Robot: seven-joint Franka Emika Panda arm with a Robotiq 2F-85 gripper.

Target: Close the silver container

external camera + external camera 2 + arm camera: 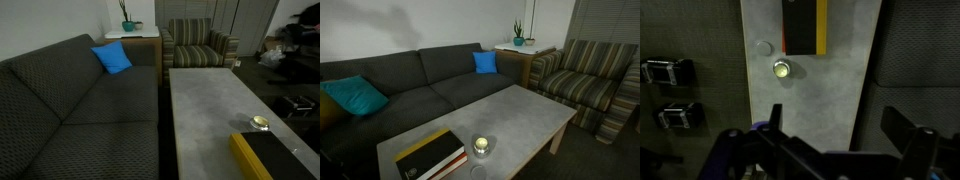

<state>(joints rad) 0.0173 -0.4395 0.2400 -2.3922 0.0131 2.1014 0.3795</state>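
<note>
The silver container is a tiny round tin with a yellowish inside, lying open on the grey table. It also shows in both exterior views. A small round grey disc, possibly its lid, lies beside it near the table edge. My gripper appears only in the wrist view, high above the table, with its fingers wide apart and empty. The tin is well ahead of the fingers. The arm does not show in either exterior view.
A black book with a yellow edge lies on the table next to the tin. A dark grey sofa with a blue cushion runs along the table. A striped armchair stands at the table's end.
</note>
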